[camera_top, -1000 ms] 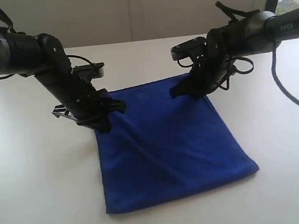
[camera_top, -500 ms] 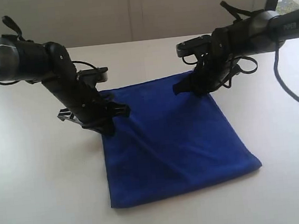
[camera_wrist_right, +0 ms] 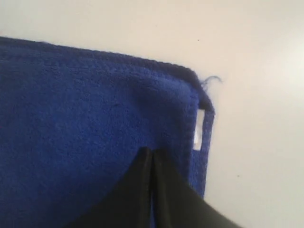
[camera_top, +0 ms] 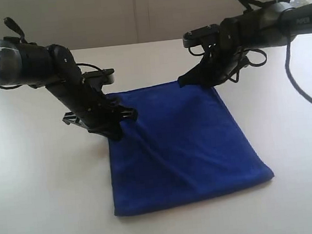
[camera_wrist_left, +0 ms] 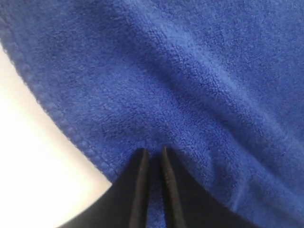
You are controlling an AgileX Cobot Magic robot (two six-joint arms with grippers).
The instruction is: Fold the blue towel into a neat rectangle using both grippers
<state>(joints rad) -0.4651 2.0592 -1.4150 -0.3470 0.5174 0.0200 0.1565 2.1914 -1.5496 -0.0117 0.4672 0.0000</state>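
Near edge: the blue towel (camera_top: 186,147) ends nearest the camera in a fairly straight edge; it lies flat on the white table (camera_top: 43,205)

Towel body: spread as a rough rectangle, a little skewed; a shallow crease runs diagonally from my left grip toward the near right corner

Left gripper (camera_top: 115,133): down at the left edge of the towel; in the wrist view (camera_wrist_left: 152,151) my fingers are drawn to a narrow slit with a sliver of blue fleece between them; clamped on the cloth just inside the stitched edge; wrinkles fan out from the pinch

Right gripper (camera_top: 183,83): at the far right corner, slightly farther back than the left; in the wrist view (camera_wrist_right: 152,151) my fingers are pressed together with barely a line between them, pinching the cloth just inside the corner

Corner by the right grip: a small white tag (camera_wrist_right: 198,130) sits along the hem; a loose thread (camera_wrist_right: 211,80) curls off the tip

Beyond: bare table past the far edge; then a pale wall (camera_top: 135,14)
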